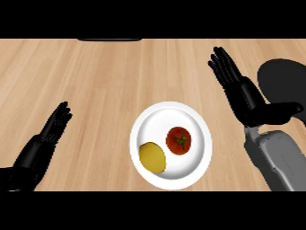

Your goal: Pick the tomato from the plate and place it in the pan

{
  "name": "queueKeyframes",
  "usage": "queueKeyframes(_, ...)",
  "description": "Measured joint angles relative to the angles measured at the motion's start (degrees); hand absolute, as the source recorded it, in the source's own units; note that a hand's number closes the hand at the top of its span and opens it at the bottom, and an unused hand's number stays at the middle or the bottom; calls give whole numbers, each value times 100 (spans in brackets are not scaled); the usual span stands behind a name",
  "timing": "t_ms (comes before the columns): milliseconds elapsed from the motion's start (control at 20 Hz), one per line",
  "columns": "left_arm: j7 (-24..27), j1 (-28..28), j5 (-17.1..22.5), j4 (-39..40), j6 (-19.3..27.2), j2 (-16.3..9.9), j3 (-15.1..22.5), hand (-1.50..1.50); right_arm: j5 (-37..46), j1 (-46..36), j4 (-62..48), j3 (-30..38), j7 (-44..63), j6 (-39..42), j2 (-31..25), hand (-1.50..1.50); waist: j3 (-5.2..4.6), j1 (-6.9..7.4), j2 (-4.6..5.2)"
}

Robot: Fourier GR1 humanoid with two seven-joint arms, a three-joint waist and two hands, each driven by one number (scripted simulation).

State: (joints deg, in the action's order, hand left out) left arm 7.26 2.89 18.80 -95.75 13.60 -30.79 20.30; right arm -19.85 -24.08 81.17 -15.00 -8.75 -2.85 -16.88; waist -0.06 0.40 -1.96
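A red tomato [178, 139] lies on a white plate [170, 115] in the middle of the wooden counter, right of centre on the plate. A black pan [289, 85] sits at the far right, its handle running toward the lower right edge. My right hand [238, 87] hovers open between the plate and the pan, fingers straight and pointing away, and touches neither. My left hand [48, 134] stays open at the lower left, well apart from the plate.
A yellow lemon [152, 157] shares the plate, lower left of the tomato. A dark object [109, 40] peeks in at the counter's far edge. Bare wood spreads left of the plate and beyond it.
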Motion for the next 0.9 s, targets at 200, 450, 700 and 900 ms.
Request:
queueKeyframes(200,-203,151,224,269,261,343,-192,0,-133,348,187,-131,-310,394,130,150,5,-29,123)
queueKeyframes(450,-576,391,713,748,712,943,-414,0,464,987,429,-479,-1113,469,34,-150,3,-146,165)
queueKeyframes(700,-672,451,853,771,956,1191,-537,0,1601,2343,862,-929,-2630,-476,213,-150,44,-277,129)
queueKeyframes(900,-719,368,871,832,997,1275,-587,0,2418,3323,1036,-1244,-3322,-1428,383,-150,53,-252,129)
